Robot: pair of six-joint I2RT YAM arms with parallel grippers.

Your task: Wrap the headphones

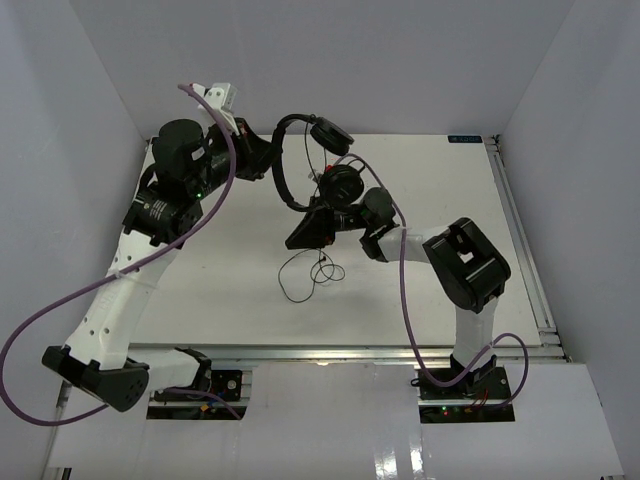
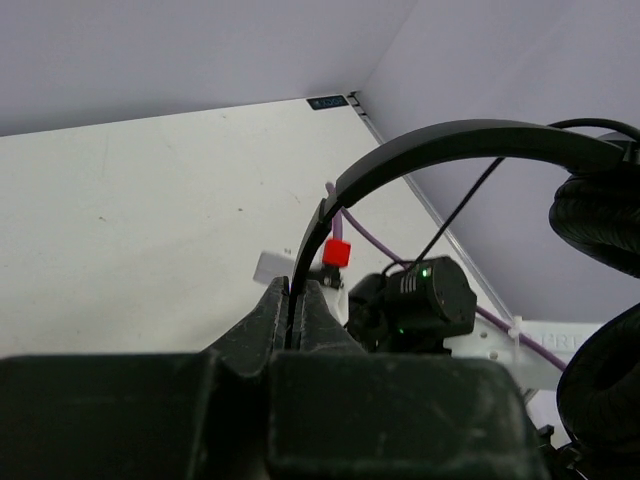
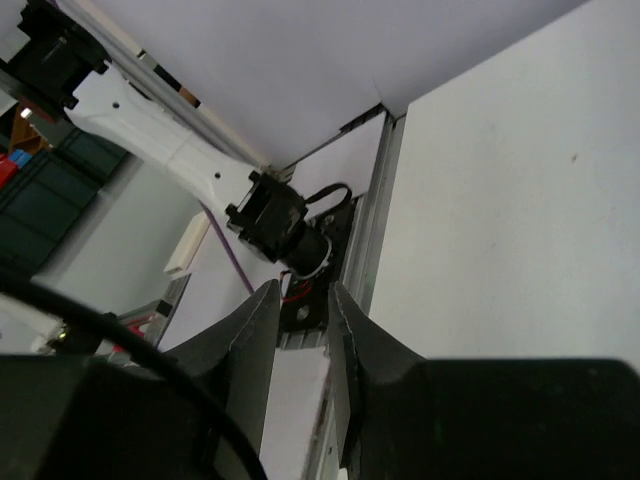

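- While the left pincer [image 1: 268,155] pinched the headband [image 1: 281,160], the headphones [image 1: 318,160] hung above the worktop [image 1: 450,200] in the top view. Both earcups [image 1: 343,183] sat just above the right pincer [image 1: 296,240], and the cable [image 1: 318,270] trailed down in loose loops just below it. The right arm was the nearer one to that slack.
- From the left wrist, the left pincer [image 2: 297,296] was pressed together on the headband [image 2: 450,145], which arched up and right toward the earcups [image 2: 600,215].
- From the right wrist, the right pincer [image 3: 303,335] stood slightly spread with nothing between its fingers. A black strand, likely the cable [image 3: 130,345], crossed at lower left, outside the gap.
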